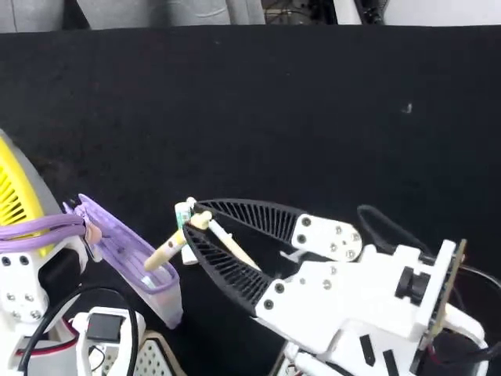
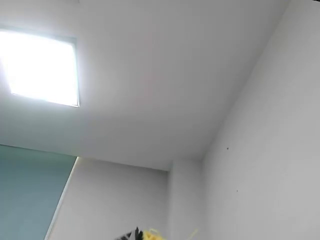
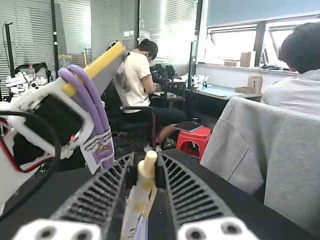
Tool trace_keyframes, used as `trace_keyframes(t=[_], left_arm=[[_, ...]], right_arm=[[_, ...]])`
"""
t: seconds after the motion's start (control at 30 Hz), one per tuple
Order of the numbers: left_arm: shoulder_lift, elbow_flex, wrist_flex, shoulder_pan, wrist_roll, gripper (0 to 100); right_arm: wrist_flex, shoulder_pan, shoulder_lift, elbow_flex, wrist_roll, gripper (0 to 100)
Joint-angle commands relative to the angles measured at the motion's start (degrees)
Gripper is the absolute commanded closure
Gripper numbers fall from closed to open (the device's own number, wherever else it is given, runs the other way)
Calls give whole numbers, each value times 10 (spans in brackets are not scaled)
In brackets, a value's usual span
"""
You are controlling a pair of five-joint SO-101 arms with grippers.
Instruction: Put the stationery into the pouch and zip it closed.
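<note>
While beside pouch (image 1: 129, 258), stationery (image 1: 166, 252) in right gripper (image 1: 189, 221)

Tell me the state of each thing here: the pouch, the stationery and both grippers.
pouch: held up by one end, mouth looks open.
stationery: gripped, not yet inside, one pen's tip at the pouch mouth.
left gripper: shut on the pouch.
right gripper: shut on the stationery.

The high camera looks down on the bench (image 1: 313, 102). Left wrist faces the ceiling (image 2: 150, 75); right wrist sights along its claw (image 3: 146, 162), shared overhead.
</note>
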Motion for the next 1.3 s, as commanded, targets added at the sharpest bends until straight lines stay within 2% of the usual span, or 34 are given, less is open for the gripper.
trace_keyframes(t=[0.0,0.07,0.23,0.33,0.47,0.7,0.87,1.07,1.27], left_arm=[[7,1,-11,6,2,970],[7,1,-11,6,2,970],[6,1,-11,6,2,970],[6,1,-11,6,2,970],[6,1,-11,6,2,970],[5,0,-11,5,2,970],[5,-2,-11,0,1,970],[5,0,-31,-88,1,970],[4,0,-43,-144,2,970]], right_arm=[[-16,-6,-11,27,6,983],[-15,-6,-12,53,6,963],[5,-11,-13,72,2,739],[4,-40,-25,71,5,662],[1,-53,-68,60,7,660],[77,56,-94,58,74,693],[109,127,-95,157,103,720],[7,173,-92,333,103,719],[-142,175,-88,509,103,719]])
